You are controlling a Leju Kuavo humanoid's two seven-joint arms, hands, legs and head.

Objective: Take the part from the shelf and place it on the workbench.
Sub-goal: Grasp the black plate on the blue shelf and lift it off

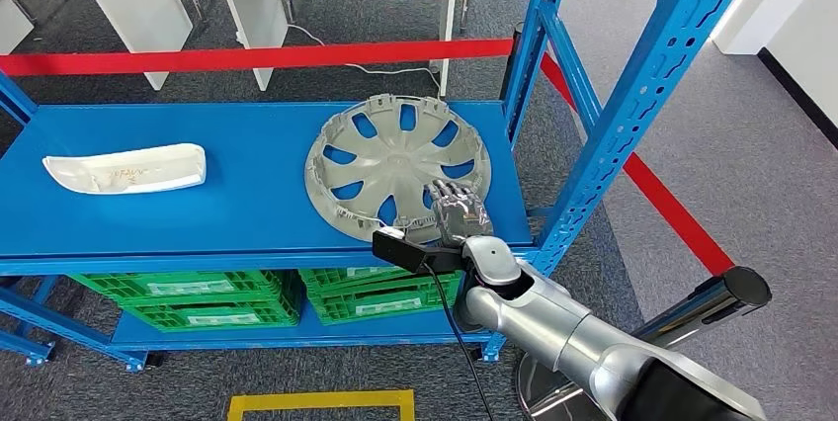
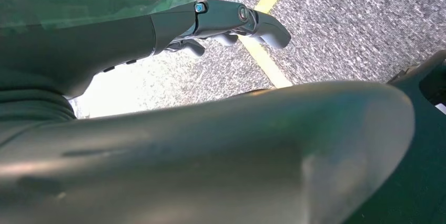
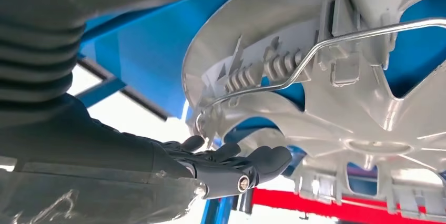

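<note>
Your right hand (image 1: 458,211) is on the near right edge of the hubcap (image 1: 395,166), which lies with its clips and wire ring upward on the blue shelf (image 1: 247,204), close to the front lip. From the head view the fingers lie over the rim; the right wrist view shows dark fingertips (image 3: 263,158) reaching the rim by the wire retaining ring (image 3: 315,50), held open. They have not closed on the rim.

The approach from the front corner makes sense: the rim overhangs toward you there, and the blue upright (image 1: 632,95) just to the right limits how far the arm can swing. Expect a light but broad, floppy part, so a one-edge hold may let it tilt as it lifts.

Your left hand (image 2: 231,21) hangs over the grey carpet near a yellow floor line (image 2: 265,58), fingers open and extended, holding nothing.

A white curved trim piece (image 1: 126,168) lies well apart at the shelf's left end. Green crates (image 1: 247,293) sit on the level below.
</note>
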